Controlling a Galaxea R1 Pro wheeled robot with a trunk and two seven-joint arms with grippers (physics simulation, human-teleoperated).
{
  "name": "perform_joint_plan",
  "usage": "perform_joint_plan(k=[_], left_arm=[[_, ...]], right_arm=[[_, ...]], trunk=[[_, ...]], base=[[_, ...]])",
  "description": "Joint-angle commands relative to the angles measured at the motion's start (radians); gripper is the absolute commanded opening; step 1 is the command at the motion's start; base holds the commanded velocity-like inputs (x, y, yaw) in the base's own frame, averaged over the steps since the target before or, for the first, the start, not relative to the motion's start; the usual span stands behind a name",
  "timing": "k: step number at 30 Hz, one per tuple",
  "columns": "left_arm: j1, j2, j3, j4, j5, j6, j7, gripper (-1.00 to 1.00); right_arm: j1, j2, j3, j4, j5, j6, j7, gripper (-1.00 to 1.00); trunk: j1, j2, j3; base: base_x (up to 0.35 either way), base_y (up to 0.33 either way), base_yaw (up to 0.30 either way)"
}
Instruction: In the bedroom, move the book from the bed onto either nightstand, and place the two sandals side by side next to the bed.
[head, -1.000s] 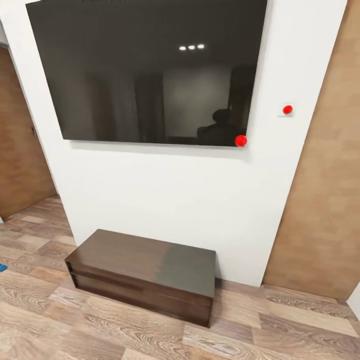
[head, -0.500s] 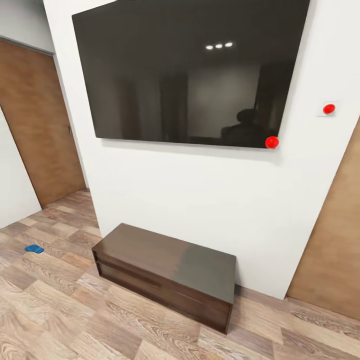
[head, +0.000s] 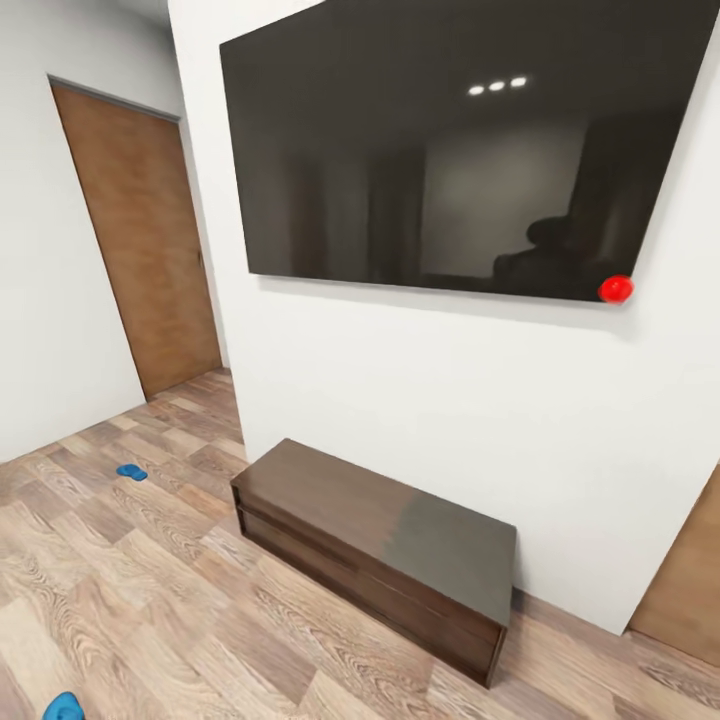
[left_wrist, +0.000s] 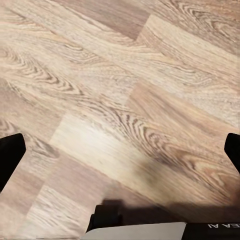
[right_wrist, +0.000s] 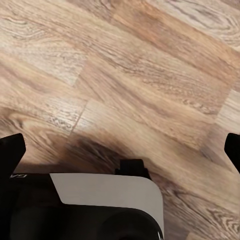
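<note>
**Both sandals on the floor, claws empty**

One blue sandal (head: 131, 471) lies on the wood-plank floor (head: 150, 590) at about 9 o'clock, near the brown door (head: 145, 235). The other sandal (head: 62, 707) peeks in at 7 o'clock. Right of them, a low dark cabinet (head: 380, 550) sits against the white wall (head: 440, 400) under a black TV (head: 460, 150). The left claw (left_wrist: 120, 150) and right claw (right_wrist: 120, 150) are both spread wide, holding nothing, over bare floor.
</note>
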Motion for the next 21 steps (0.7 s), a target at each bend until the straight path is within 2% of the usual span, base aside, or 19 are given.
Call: perform_joint_plan(k=[1, 21], left_arm=[[-0.001, 0.000, 0.000, 0.001, 0.000, -0.003, 0.000, 1.00], [0.000, 0.000, 0.000, 0.003, 0.000, -0.003, 0.000, 1.00]], right_arm=[[0.000, 0.000, -0.001, 0.000, 0.000, -0.003, 0.001, 1.00], [0.000, 0.001, 0.000, 0.000, 0.000, -0.003, 0.001, 1.00]], trunk=[[0.000, -0.001, -0.001], [0.000, -0.001, -0.001]], base=[[0.000, 0.000, 0.292], [0.000, 0.000, 0.292]])
